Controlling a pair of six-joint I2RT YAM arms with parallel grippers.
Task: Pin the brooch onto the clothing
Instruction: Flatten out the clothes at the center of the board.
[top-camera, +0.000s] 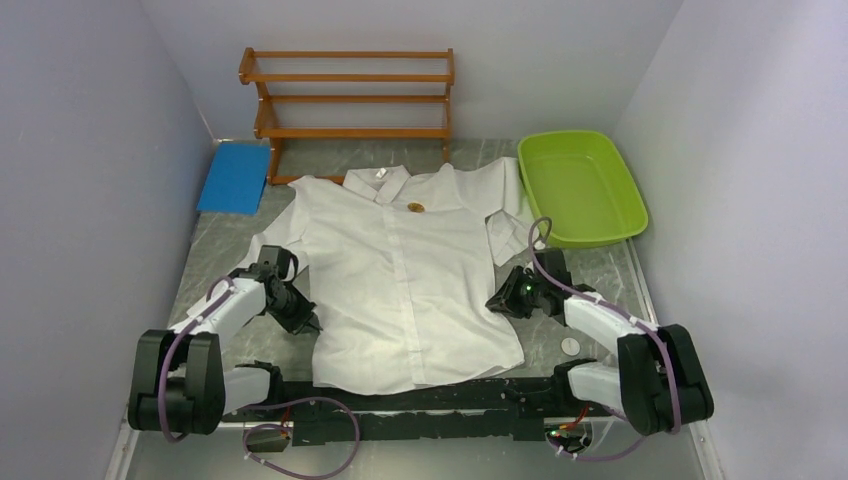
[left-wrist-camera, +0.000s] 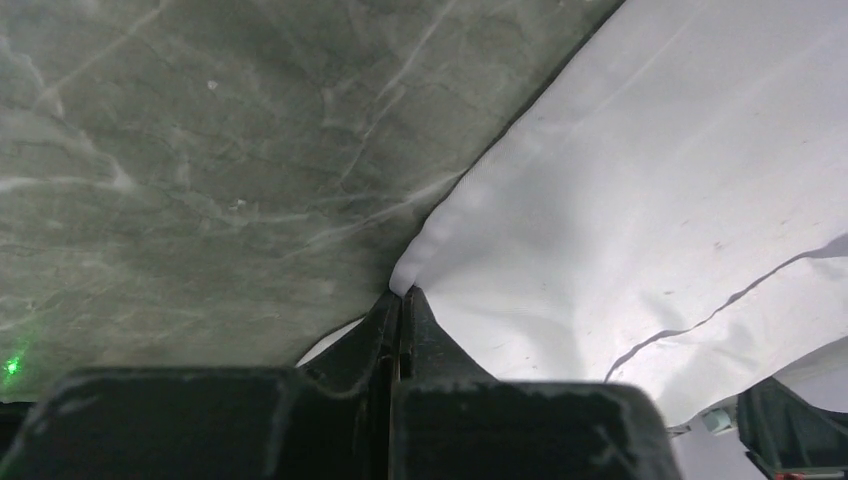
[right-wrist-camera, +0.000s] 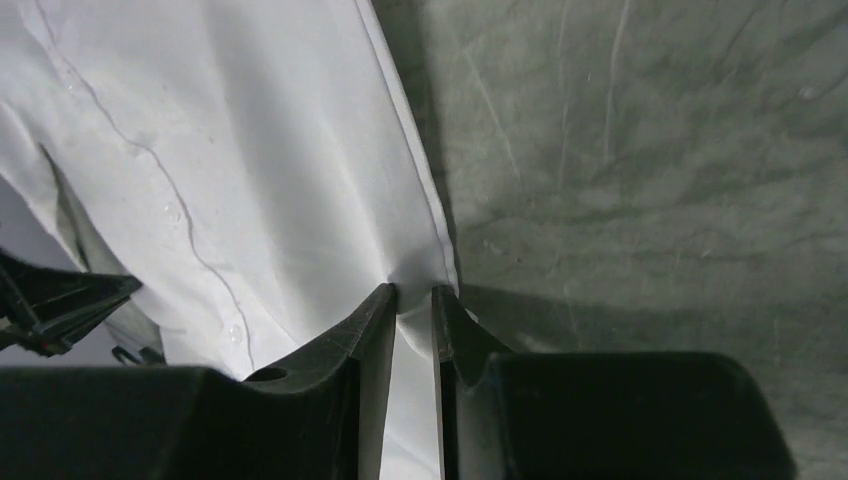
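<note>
Shirt (top-camera: 400, 290) of thin white cloth, long-sleeved and buttoned, lies spread flat in the middle of the top view on the grey marbled tabletop (top-camera: 590, 275), with its collar toward the top of the frame. The brooch (top-camera: 416, 207), a small golden round piece, sits on the shirt just right of the collar; whether it is pinned cannot be told. The left tool (top-camera: 310, 325) is at the shirt's left edge in the lower left. In the left wrist view, the left tool (left-wrist-camera: 400, 295) has its black fingers pressed together and nips that edge of the shirt (left-wrist-camera: 640, 220) at their tips. The right tool (top-camera: 497, 300) is at the shirt's right edge. In the right wrist view, the right tool (right-wrist-camera: 412, 292) has only a narrow gap between its fingers, and the hemmed edge of the shirt (right-wrist-camera: 250, 170) lies between them. A wooden rack (top-camera: 350, 95) stands at the top, a blue pad (top-camera: 235, 177) lies in the upper left, and a green tub (top-camera: 540, 165) is in the upper right.
</note>
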